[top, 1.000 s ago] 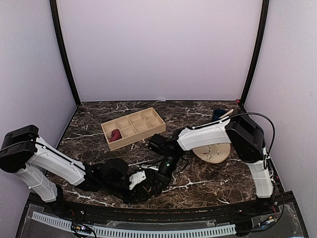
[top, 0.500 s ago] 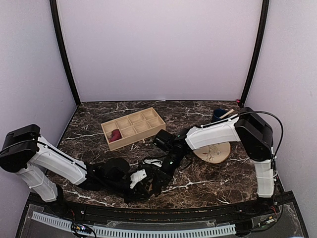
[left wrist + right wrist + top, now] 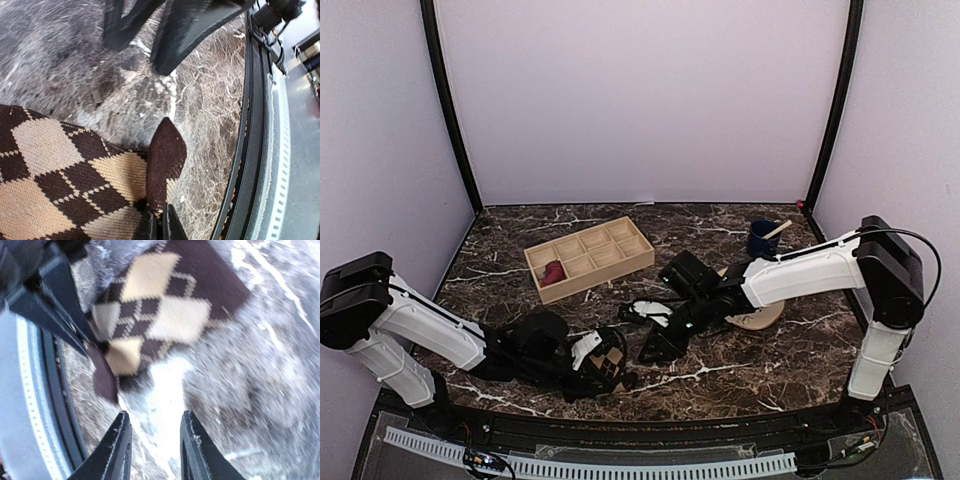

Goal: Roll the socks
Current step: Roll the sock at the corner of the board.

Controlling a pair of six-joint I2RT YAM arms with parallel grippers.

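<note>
Top external view: little rolled as yet. Left claw [image 3: 161, 222] clenched on a dark corner of the argyle sock [image 3: 65, 170], plainest from the left wrist: fingertips pinched tight on that flap, the rest spread flat on the marble table [image 3: 740, 375] to one side of the claw. No roll in it, only the one corner lifted.

Right claw [image 3: 155, 440] released, jaws apart over bare marble and gripping nothing, just short of the sock's edge and facing the left claw.

Maroon sock [image 3: 552, 272] well beyond both claws, bunched in a compartment of the wooden tray [image 3: 600, 275]. Rolled or merely dropped there, cannot tell. Judging by this, the argyle sock to be rolled from scratch, perhaps the maroon one too.

Past the right claw, a round wooden board [image 3: 760, 318] and a blue cup [image 3: 758, 240] with a stick in it, both well apart from the work. Nothing between right claw and sock. Only likely hindrance: crowding against the left claw at that pinched corner.
</note>
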